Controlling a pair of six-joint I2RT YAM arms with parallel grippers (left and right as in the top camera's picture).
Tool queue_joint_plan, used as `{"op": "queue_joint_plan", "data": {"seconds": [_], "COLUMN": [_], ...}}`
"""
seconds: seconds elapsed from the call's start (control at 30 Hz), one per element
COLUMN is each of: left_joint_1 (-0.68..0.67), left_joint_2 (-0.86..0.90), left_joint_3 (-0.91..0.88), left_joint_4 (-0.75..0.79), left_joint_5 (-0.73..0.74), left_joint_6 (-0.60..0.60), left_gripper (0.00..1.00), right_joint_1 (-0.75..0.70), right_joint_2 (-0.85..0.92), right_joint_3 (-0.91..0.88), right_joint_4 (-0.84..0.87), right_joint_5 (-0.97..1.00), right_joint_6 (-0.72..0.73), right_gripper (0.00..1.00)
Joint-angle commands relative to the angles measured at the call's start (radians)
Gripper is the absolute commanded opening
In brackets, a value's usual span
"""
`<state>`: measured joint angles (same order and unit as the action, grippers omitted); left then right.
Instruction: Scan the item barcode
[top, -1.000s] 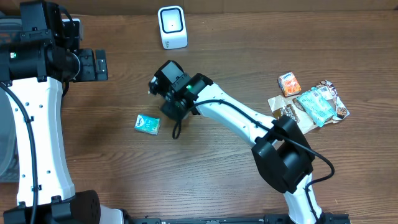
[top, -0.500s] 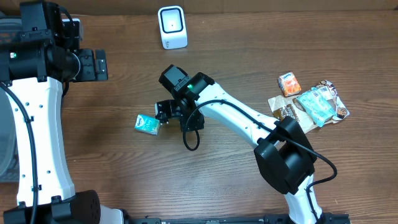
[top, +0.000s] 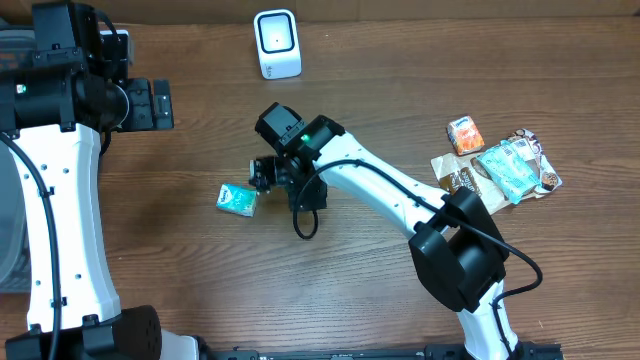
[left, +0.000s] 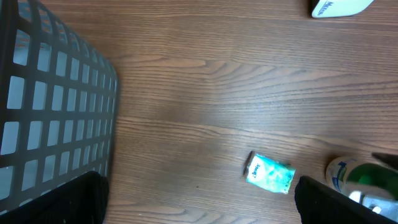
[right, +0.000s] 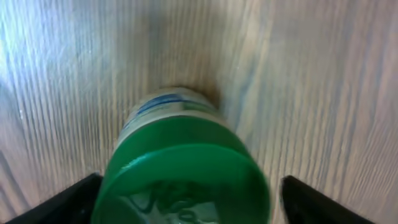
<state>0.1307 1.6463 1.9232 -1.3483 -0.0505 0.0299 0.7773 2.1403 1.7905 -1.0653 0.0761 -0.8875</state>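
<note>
In the right wrist view, a white jar with a green lid (right: 183, 155) fills the lower centre of the frame, lid towards the camera, on the wooden table (top: 350, 300). Two dark fingers (right: 62, 202) stand spread wide, one at each lower corner. A strip of bare table shows between the lid and the finger on the right of the frame. Whether the finger on the left of the frame touches the lid cannot be told.

From overhead, the right gripper (top: 265, 177) sits just left of the frame's centre at the end of its white arm. A small teal packet (top: 237, 200) lies flat just beside it, to the lower left. At the right edge of the frame is a loose pile of snack packets (top: 500, 165), with an orange packet (top: 465, 134) at its upper left.

In the left wrist view, the left gripper (left: 199, 183) hangs above the table with its fingers spread wide and nothing between them. A grey mesh basket (left: 50, 99) fills the left side of that view, and the jar shows at the lower right.

Farthest away, at the top centre of the overhead view, a white barcode scanner (top: 277, 45) stands well apart from the jar.
</note>
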Motion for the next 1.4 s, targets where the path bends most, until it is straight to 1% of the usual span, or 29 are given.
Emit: {"op": "queue_joint_plan", "data": {"seconds": [0.0,0.07,0.2,0.4,0.57,0.63,0.7,0.9,1.1,1.27,1.37], "left_joint_1": [-0.007,-0.007,-0.006,-0.007,-0.007,-0.007,-0.007,-0.007,-0.007,-0.007,-0.007], "left_joint_2": [0.005,0.005,0.005,0.005,0.005,0.005,0.005,0.005,0.005,0.005,0.005], "left_joint_3": [0.001,0.001,0.001,0.001,0.001,0.001,0.001,0.001,0.001,0.001,0.001], "left_joint_4": [-0.001,-0.001,-0.001,-0.001,-0.001,-0.001,-0.001,-0.001,-0.001,-0.001,-0.001], "left_joint_5": [-0.008,-0.008,-0.008,-0.009,-0.008,-0.008,-0.008,-0.009,-0.008,-0.008,-0.008], "left_joint_6": [0.016,0.015,0.015,0.015,0.015,0.016,0.015,0.015,0.015,0.016,0.015], "left_gripper": [0.99,1.0,0.99,1.0,0.99,0.99,0.99,1.0,0.99,1.0,0.99], "right_joint_1": [-0.013,-0.02,-0.031,-0.032,-0.032,-0.032,-0.032,-0.032,-0.032,-0.032,-0.031], "right_joint_2": [-0.04,-0.04,-0.04,-0.04,-0.04,-0.038,-0.036,-0.036,-0.036,-0.036,-0.036], "right_joint_3": [0.083,0.118,0.161,0.161,0.152,0.146,0.134,0.072,0.013,0.006,0.006], "right_joint_4": [0.0,-0.025,-0.069,-0.08,-0.08,-0.081,-0.08,-0.061,-0.023,-0.01,-0.011], "right_joint_5": [0.021,0.021,0.016,0.001,0.002,0.002,0.002,0.013,-0.023,-0.059,-0.058], "right_joint_6": [0.308,0.459,0.682,1.03,1.379,1.498,1.58,1.647,1.651,1.65,1.643], "right_gripper": [1.0,1.0,1.0,1.0,1.0,1.0,1.0,1.0,0.99,0.92,0.82]}}
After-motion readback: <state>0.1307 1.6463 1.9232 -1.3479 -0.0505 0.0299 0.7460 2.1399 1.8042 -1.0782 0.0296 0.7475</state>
